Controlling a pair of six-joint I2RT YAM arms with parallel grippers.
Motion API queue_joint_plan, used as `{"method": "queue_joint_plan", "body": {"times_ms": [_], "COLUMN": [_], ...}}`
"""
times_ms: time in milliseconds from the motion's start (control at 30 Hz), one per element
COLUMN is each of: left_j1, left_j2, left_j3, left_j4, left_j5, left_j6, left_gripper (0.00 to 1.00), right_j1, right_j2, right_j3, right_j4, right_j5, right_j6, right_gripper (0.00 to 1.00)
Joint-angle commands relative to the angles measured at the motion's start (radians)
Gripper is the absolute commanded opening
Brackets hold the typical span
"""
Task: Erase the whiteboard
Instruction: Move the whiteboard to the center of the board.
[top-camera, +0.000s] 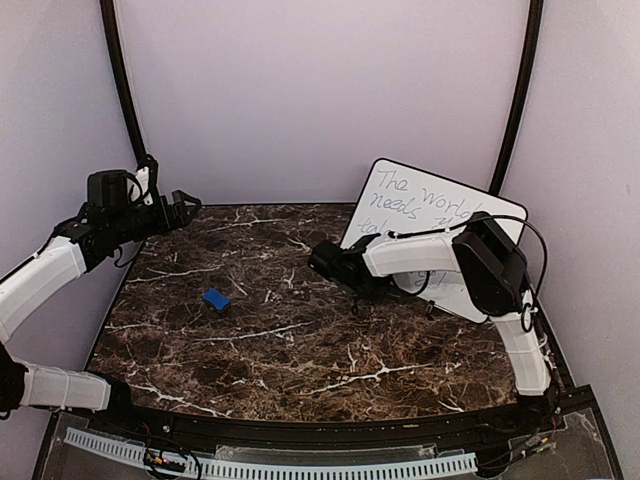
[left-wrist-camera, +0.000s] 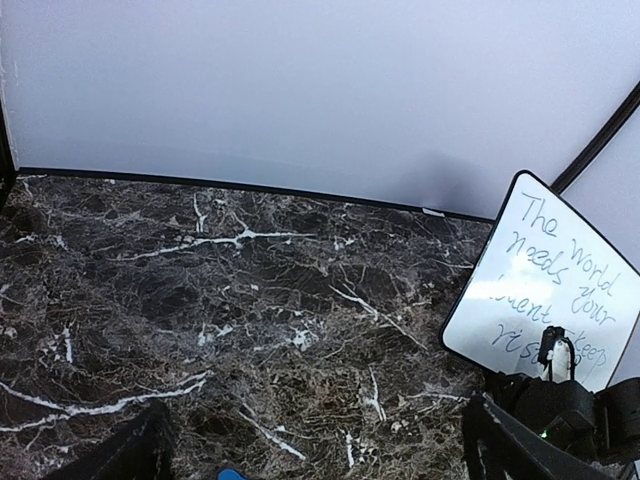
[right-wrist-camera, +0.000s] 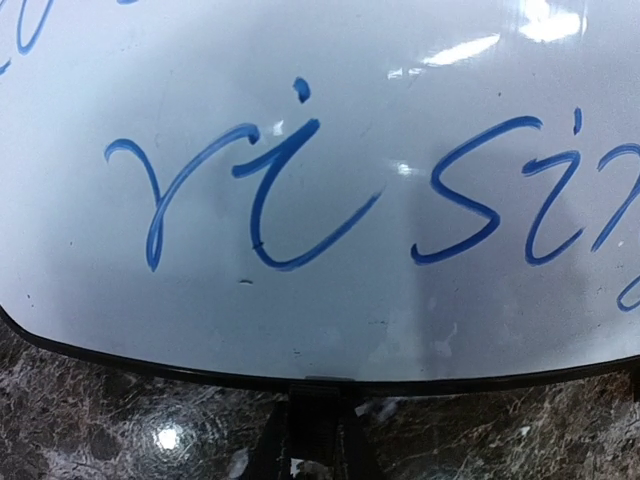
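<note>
The whiteboard (top-camera: 440, 215) stands tilted at the back right, its far edge against the wall, with blue handwriting on it. In the right wrist view the word "rising" fills the whiteboard (right-wrist-camera: 330, 300), and my right gripper (right-wrist-camera: 320, 392) is shut on the middle of its black near edge. From the left wrist view the same gripper (left-wrist-camera: 553, 347) pinches the whiteboard (left-wrist-camera: 545, 270) from below. My left gripper (top-camera: 180, 208) hovers open at the back left, high above the table, with nothing between its fingers (left-wrist-camera: 500, 445). A small blue eraser block (top-camera: 215, 299) lies on the table left of centre, its tip (left-wrist-camera: 230, 474) showing.
The dark marble table (top-camera: 300, 340) is ringed by pale walls and two black corner poles (top-camera: 120, 80). My right arm's forearm (top-camera: 410, 255) reaches left in front of the board and hides its lower part in the top view.
</note>
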Motion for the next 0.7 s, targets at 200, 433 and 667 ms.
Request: {"method": "queue_joint_plan", "body": {"times_ms": [200, 433, 667], "left_j1": [-0.002, -0.002, -0.002], "left_j2": [-0.03, -0.037, -0.038], "left_j3": [-0.011, -0.012, -0.012], "left_j4": [0.031, 0.029, 0.03], "left_j5": [0.029, 0.022, 0.023], "left_j6": [-0.002, 0.0, -0.001], "left_gripper": [0.99, 0.99, 0.99], "right_j1": [0.059, 0.091, 0.107], "right_j2": [0.087, 0.163, 0.154], "right_j3": [0.175, 0.293, 0.273], "right_j4": [0.099, 0.115, 0.204], "right_j5": [-0.068, -0.1, -0.136], "right_j6": [-0.073, -0.13, -0.213], "right_gripper": [0.0, 0.0, 0.21]}}
